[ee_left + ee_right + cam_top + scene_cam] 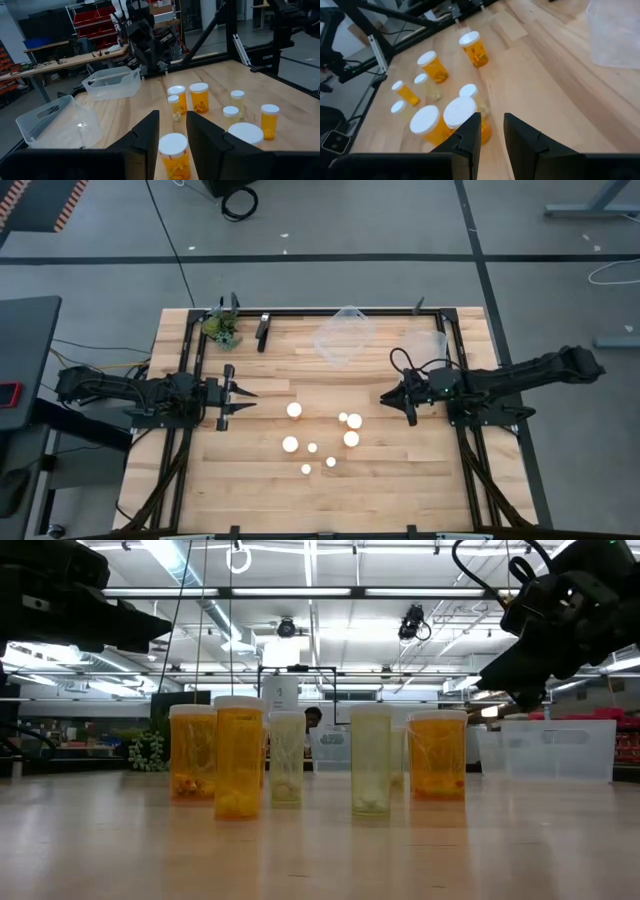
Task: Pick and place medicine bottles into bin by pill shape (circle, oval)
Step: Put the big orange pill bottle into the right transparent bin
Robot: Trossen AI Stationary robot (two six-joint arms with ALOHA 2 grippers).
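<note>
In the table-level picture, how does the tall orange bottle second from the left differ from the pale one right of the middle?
The orange bottle has an amber body; the pale bottle is nearly clear, faintly yellow. The orange bottle holds yellow-orange pills at its bottom, the pale bottle whitish ones. Both stand upright with white caps.

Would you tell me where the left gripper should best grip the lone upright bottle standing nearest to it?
Grip that bottle round its amber body just below the white cap, coming level from the side of the left gripper: it stands upright, apart from the others, with bare wood between.
</note>
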